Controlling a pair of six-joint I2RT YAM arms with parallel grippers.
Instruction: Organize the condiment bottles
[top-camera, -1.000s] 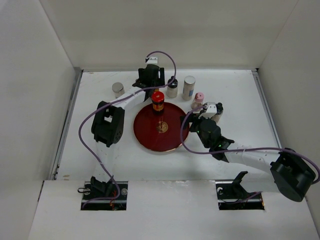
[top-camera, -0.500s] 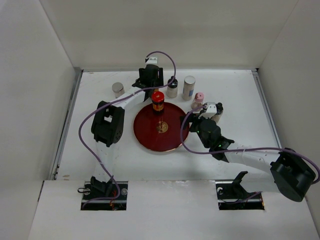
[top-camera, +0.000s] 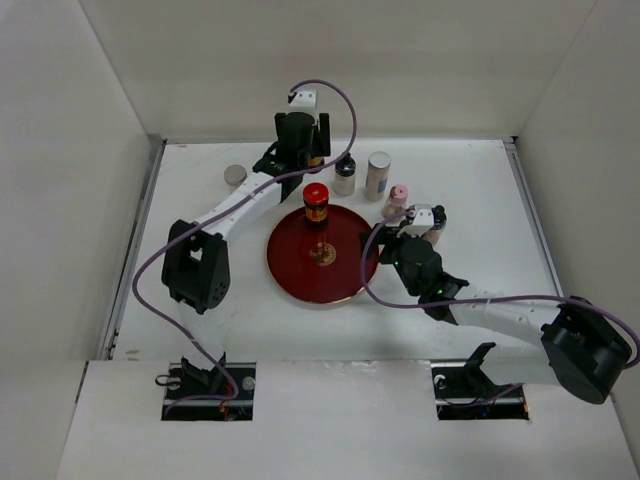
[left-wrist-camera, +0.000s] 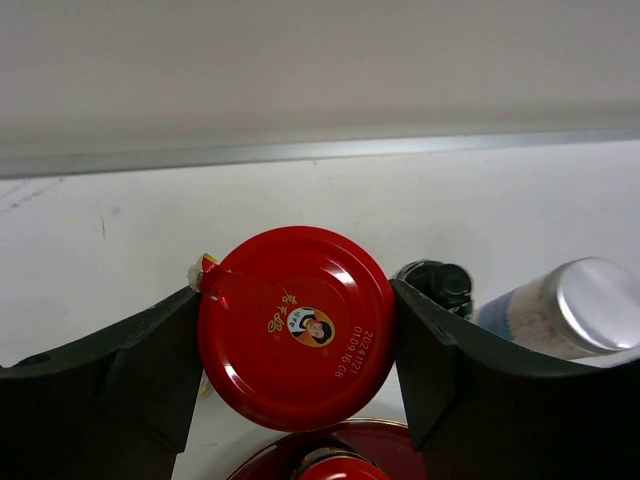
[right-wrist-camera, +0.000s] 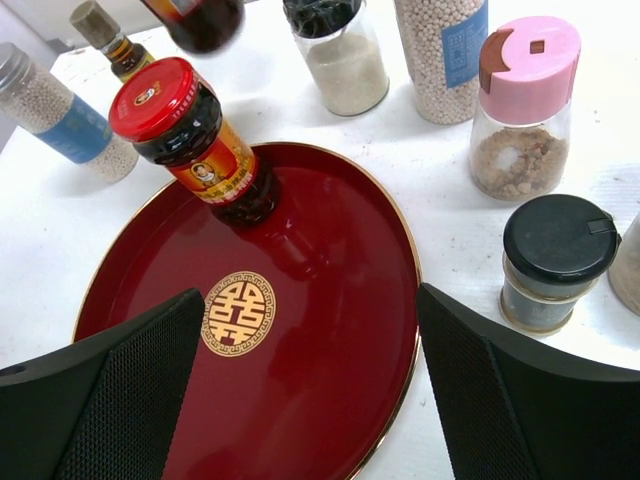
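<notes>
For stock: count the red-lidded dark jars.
2. One red-lidded dark jar stands on the dark red round tray, far side; the second jar is clamped in the left hand.

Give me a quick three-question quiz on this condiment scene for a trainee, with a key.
1. True or false: the right gripper is open and holds nothing.
2. What stands on the dark red tray? A: one red-lidded jar. B: the pink-capped bottle. C: nothing.
3. Fill in: the held jar, clamped by the left gripper, has a ____ lid.
Key: 1 true; 2 A; 3 red.
</notes>
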